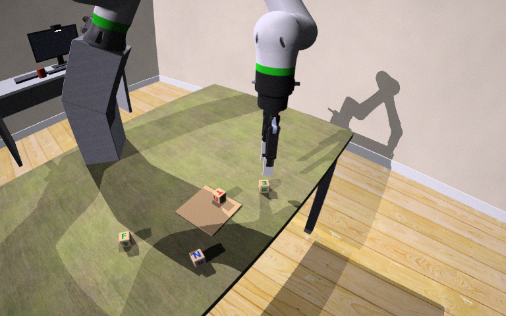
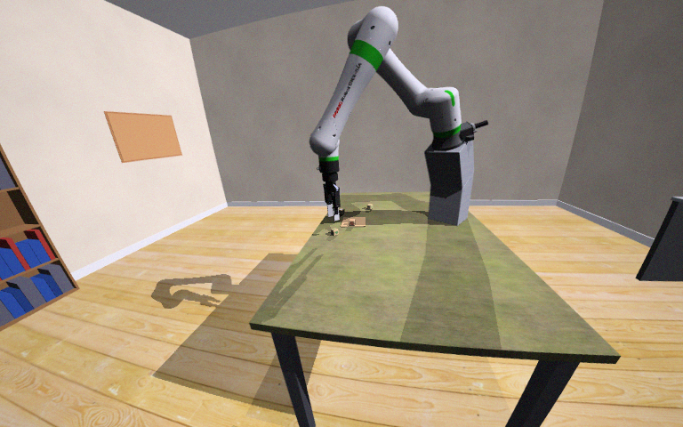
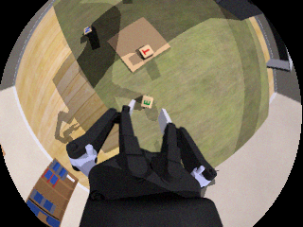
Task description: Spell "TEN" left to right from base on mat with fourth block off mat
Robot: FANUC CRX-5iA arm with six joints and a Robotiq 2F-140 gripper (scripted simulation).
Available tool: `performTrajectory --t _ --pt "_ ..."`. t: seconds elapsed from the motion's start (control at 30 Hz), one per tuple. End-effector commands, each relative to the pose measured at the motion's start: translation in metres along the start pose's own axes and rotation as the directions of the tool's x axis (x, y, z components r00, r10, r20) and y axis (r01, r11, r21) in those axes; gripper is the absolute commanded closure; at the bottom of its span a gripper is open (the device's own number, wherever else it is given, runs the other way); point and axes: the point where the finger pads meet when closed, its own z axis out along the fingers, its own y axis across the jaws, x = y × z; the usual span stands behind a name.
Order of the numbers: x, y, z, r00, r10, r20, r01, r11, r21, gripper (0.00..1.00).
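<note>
The gripper [image 1: 265,162] [image 2: 333,213] [image 3: 148,113] is part-way open and empty. Its fingertips hang above the E block [image 1: 263,186] [image 2: 333,231] [image 3: 147,101], which lies on the table with its green E up, off the mat. The T block [image 1: 219,195] [image 2: 351,221] [image 3: 146,51] sits near one edge of the brown mat [image 1: 201,216] [image 2: 360,221] [image 3: 137,35], red T up. The N block [image 1: 197,257] [image 3: 87,30] lies off the mat, blue N up. The F block [image 1: 124,238] [image 2: 369,206] lies off the mat, green F up.
The green table [image 1: 178,133] [image 2: 373,281] has its edge [image 1: 277,234] beyond the E and N blocks. The robot's grey pedestal [image 1: 91,85] [image 2: 449,186] stands at the other side. A desk with a monitor [image 1: 53,43] is behind it.
</note>
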Motion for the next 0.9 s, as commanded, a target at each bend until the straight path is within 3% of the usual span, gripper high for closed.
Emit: performTrajectory --t 0.0,0.87 --pt "0.000 0.000 0.000 1.000 0.000 0.000 0.000 1.000 0.000 0.60" --pt "0.000 0.000 0.016 1.000 0.000 0.000 0.000 1.000 0.000 0.60"
